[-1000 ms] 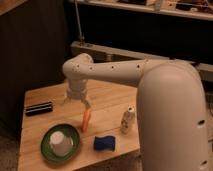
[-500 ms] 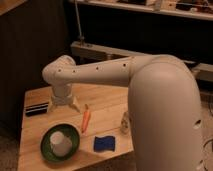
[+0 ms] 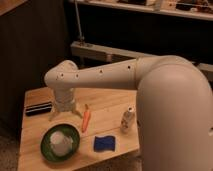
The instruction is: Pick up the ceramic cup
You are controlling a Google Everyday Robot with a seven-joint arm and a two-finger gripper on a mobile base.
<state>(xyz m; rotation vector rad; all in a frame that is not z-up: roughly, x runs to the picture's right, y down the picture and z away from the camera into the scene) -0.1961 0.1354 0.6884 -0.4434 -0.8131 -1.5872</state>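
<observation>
The white ceramic cup (image 3: 61, 142) stands upside down on the green round plate (image 3: 48, 150) at the front left of the wooden table (image 3: 107, 117). My gripper (image 3: 65, 116) hangs from the white arm just behind and above the plate. Its two fingers point down and are spread apart, one tip at the left (image 3: 52, 117) and one at the right (image 3: 79, 115). It holds nothing and is not touching the cup.
An orange carrot (image 3: 86, 120) lies right of the gripper. A blue sponge (image 3: 104, 143) lies near the front edge. A small pale capped bottle (image 3: 128, 120) stands at the right. A black flat object (image 3: 38, 108) lies at the left. My arm's white bulk fills the right side.
My gripper has moved left and toward the front, from above the carrot to just behind the green plate. The objects on the table have not moved.
</observation>
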